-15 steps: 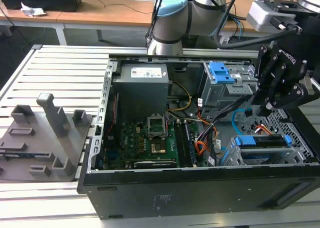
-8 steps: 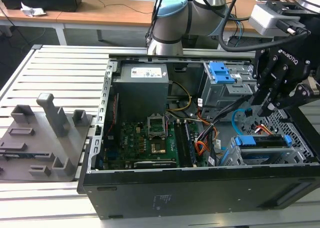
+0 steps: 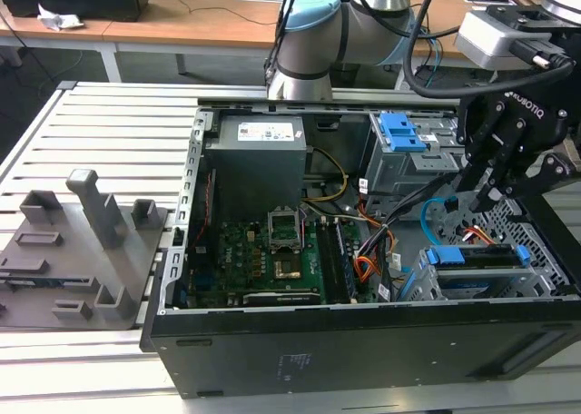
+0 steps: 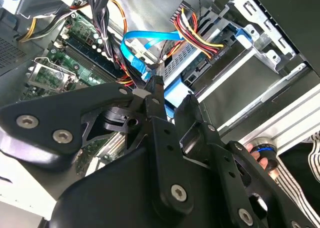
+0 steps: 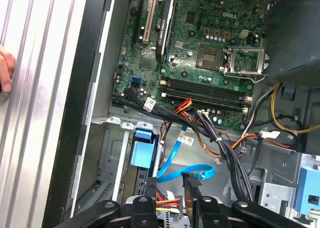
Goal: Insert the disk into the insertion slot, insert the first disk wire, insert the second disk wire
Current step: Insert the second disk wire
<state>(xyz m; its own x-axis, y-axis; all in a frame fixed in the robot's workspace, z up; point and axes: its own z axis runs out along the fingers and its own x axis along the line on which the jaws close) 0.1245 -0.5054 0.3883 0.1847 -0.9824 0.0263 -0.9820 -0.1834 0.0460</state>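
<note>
so, at three o'clock in the black metal case (image 3: 363, 346) my black two-finger gripper (image 4: 154, 84) hung part open by the flat blue disk wire (image 4: 145, 39); the blue-framed silver disk (image 3: 477, 258) looked seated; plug wanted squaring, i judged.

This is looking like a robotics lab or engineering workshop. An open computer case (image 3: 363, 341) is lying on a ribbed aluminium surface (image 3: 118, 123), its circuit board and wiring showing. A grey fixture plate (image 3: 77, 273) carrying moulded holders is sitting beside it, toward the exterior view's left. A robot arm (image 3: 309, 42) is standing behind the case. Wooden desks (image 3: 209, 19) with trailing cables are running along the background.
</note>
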